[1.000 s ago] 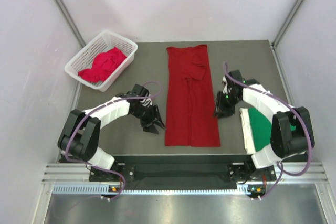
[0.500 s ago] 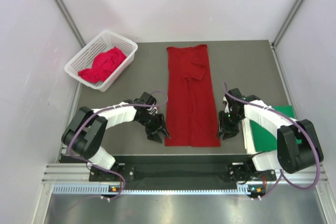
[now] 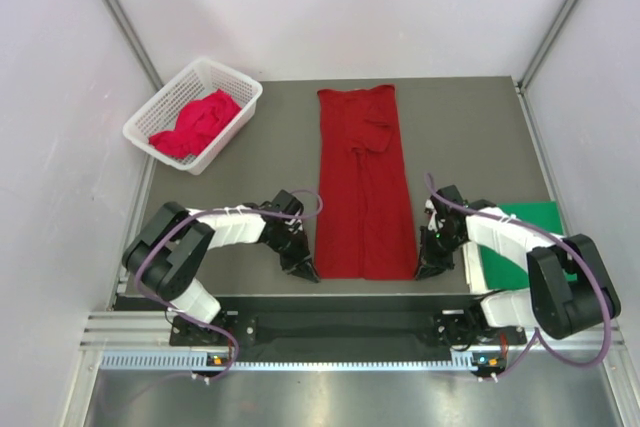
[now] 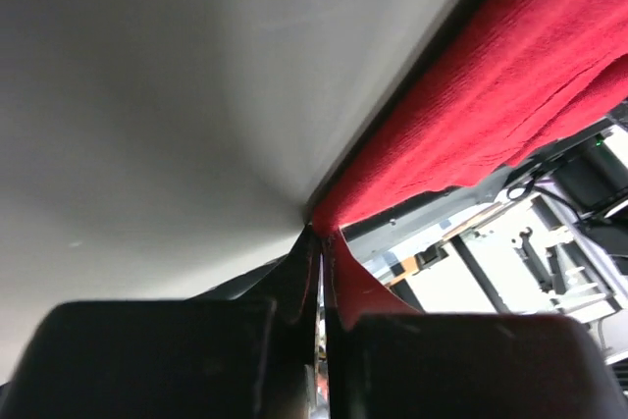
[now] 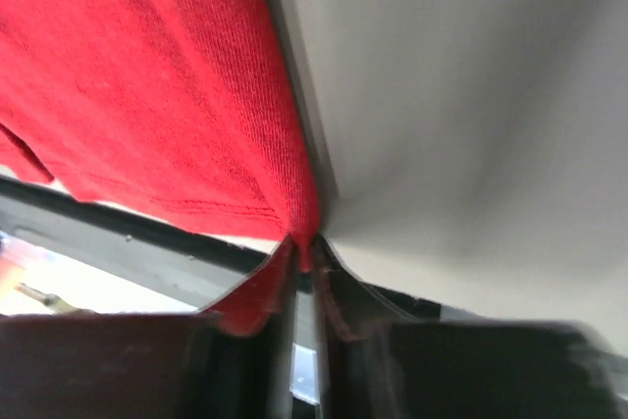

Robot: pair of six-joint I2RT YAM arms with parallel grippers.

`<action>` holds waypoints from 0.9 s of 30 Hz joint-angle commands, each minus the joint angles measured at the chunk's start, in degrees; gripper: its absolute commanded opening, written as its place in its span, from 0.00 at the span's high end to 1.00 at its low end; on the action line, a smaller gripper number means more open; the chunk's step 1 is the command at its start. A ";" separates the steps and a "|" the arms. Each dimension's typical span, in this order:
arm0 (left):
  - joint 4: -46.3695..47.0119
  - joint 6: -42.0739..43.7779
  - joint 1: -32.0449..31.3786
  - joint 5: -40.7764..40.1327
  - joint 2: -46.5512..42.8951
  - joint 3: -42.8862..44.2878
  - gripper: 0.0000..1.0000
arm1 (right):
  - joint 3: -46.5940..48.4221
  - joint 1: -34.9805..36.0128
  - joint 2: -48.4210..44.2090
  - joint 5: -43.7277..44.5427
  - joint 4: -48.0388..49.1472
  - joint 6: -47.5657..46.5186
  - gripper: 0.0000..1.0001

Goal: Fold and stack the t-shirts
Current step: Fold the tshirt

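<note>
Dark red t-shirt (image 3: 362, 197) lies flat in the middle of the grey counter (image 3: 470, 127), folded into a long narrow strip running from the far side to the near edge. Left gripper (image 3: 306, 269) sits at the strip's near-left corner and right gripper (image 3: 424, 267) at its near-right corner, both low at counter level.

Left wrist view: left gripper (image 4: 319, 242) is pressed together, pinching the corner of the red cloth (image 4: 491, 115), with grey counter (image 4: 177, 95) beside it. Right wrist view: right gripper (image 5: 306, 247) is closed tight on the other corner, a bit of red cloth (image 5: 147, 76) caught between the fingers, with counter (image 5: 471, 95) to the side.

White lattice basket (image 3: 232, 129) stands at the far-left corner of the counter with a crumpled pinkish red t-shirt (image 3: 195, 122) inside. A green t-shirt (image 3: 503, 255), folded flat, lies at the near-right of the counter, partly under the right arm and well apart from the red strip.
</note>
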 commanded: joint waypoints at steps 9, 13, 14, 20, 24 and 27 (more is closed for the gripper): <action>1.24 -9.40 -4.99 -2.21 -1.52 1.06 0.93 | -0.11 0.49 -4.05 2.79 -3.32 0.31 0.87; -13.85 -4.84 -4.99 -9.32 -2.93 8.44 0.61 | 4.98 0.66 -6.06 5.78 -9.55 0.66 0.69; -16.26 -3.09 -4.81 -10.91 -3.02 11.32 0.58 | 7.61 0.66 -6.33 6.48 -12.00 0.84 0.68; -18.84 1.41 -0.53 -12.79 -2.49 14.35 0.57 | 18.85 7.06 -5.64 7.63 -8.81 6.11 0.71; -13.83 2.82 6.93 -6.63 -3.46 12.15 0.58 | 24.94 13.48 2.16 7.19 -3.25 7.96 0.70; -12.86 4.66 12.40 -5.66 -5.74 11.27 0.58 | 28.11 19.27 7.35 7.37 -0.35 8.84 0.70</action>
